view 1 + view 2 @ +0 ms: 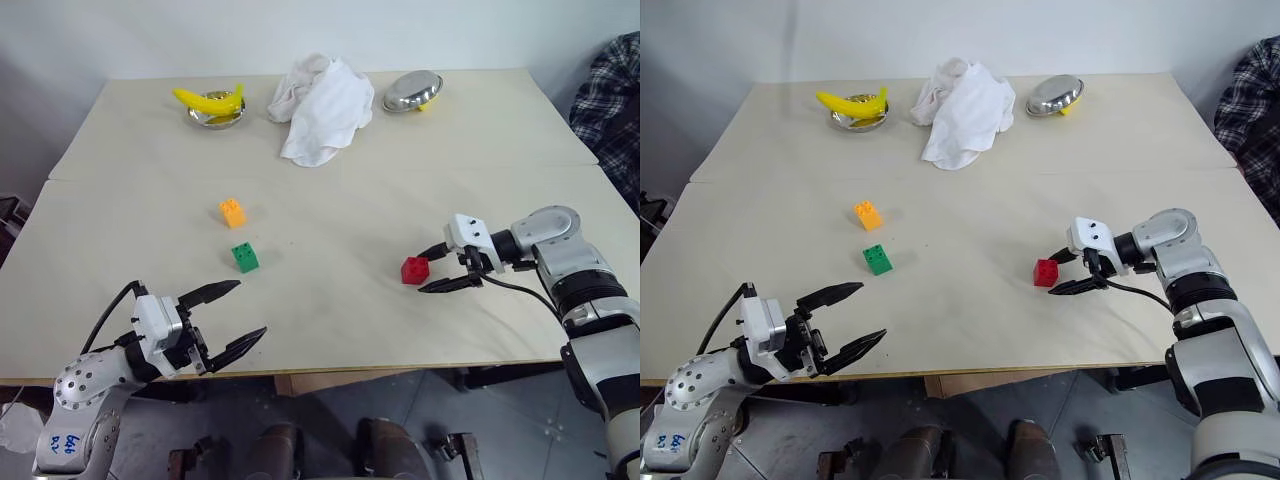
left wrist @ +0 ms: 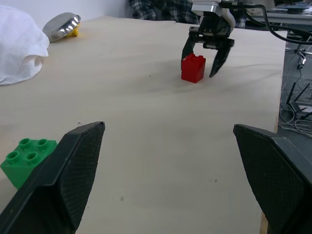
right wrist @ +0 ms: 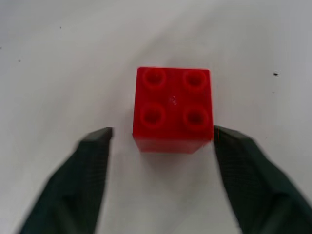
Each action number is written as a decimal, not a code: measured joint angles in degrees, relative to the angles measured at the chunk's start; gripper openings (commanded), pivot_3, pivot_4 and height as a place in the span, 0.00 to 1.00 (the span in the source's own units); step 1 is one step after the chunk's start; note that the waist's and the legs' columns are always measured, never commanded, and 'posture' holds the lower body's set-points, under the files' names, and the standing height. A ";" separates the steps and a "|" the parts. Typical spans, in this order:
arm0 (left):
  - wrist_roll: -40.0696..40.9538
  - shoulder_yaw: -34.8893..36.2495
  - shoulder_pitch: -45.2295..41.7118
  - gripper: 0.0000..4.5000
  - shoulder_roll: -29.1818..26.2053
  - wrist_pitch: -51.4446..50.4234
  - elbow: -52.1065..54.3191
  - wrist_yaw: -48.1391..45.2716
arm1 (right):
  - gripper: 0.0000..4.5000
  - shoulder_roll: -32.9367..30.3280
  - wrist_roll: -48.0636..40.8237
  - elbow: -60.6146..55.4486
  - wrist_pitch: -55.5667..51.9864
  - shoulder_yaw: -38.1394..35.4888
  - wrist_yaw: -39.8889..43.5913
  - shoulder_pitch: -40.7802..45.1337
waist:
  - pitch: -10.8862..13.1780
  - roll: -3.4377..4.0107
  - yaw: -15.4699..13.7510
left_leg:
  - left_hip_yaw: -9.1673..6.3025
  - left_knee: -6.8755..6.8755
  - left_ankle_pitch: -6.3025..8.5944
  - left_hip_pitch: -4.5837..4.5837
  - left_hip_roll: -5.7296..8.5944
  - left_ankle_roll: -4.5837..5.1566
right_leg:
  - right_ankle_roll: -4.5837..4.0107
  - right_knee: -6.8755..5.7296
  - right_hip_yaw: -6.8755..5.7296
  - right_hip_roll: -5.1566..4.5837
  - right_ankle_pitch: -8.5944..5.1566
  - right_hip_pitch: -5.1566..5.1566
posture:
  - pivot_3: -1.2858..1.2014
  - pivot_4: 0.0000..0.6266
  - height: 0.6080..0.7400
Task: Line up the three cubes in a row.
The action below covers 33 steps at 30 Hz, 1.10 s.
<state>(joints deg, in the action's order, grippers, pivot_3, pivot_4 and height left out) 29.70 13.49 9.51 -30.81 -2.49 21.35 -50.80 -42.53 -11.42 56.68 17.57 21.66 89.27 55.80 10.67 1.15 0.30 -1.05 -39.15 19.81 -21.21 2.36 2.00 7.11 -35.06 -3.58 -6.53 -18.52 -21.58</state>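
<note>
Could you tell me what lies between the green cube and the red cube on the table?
Nothing: bare tabletop separates the green cube from the red cube, as the left eye view shows.

Robot-testing lab: a staged tabletop against a plain white wall.
A bare beige table [image 1: 330, 170] is carrying scattered props: a banana [image 1: 208, 99] at 11 o'clock, a white cloth [image 1: 322, 105] at 12, an overturned steel bowl [image 1: 411, 90] at 1; loose cables [image 2: 295, 105] are trailing beside it.
</note>
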 measured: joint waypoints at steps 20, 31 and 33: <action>-0.35 18.90 10.36 1.00 8.17 7.46 -15.12 12.44 | 0.99 -2.51 -28.49 -49.83 -17.03 -30.58 -8.85 -45.04 | 0.02 -0.15 -1.57 | 0.07 0.02 0.07 0.04 -0.04 -0.04 | 0.00 0.11 -0.06 -0.03 0.00 0.10 | 0.52 0.24 1.00; 0.97 16.65 4.46 1.00 6.72 1.89 -10.51 15.34 | 0.99 0.08 -26.29 -53.49 -15.08 -35.21 -12.40 -48.98 | 0.02 -0.22 -1.84 | 0.03 0.01 0.05 0.06 -0.04 -0.01 | 0.00 0.05 0.01 -0.04 0.00 0.10 | 0.52 0.24 1.00; 1.82 14.82 0.34 1.00 4.90 -2.39 -7.83 17.45 | 0.99 0.11 -26.22 -53.48 -15.15 -35.33 -12.33 -48.21 | 0.02 -0.22 -1.69 | 0.04 0.01 0.04 0.07 -0.03 -0.01 | 0.01 0.01 0.02 -0.04 0.00 0.10 | 0.52 0.24 1.00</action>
<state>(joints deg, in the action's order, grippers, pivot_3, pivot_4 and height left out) 31.52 28.31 9.85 -25.91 -4.88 13.51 -33.36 -42.42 -37.64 3.20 2.42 -13.67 76.94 7.59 10.69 0.93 -1.39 -1.02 -39.13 19.85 -21.14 2.33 1.99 7.12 -35.05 -3.56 -6.56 -18.52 -21.48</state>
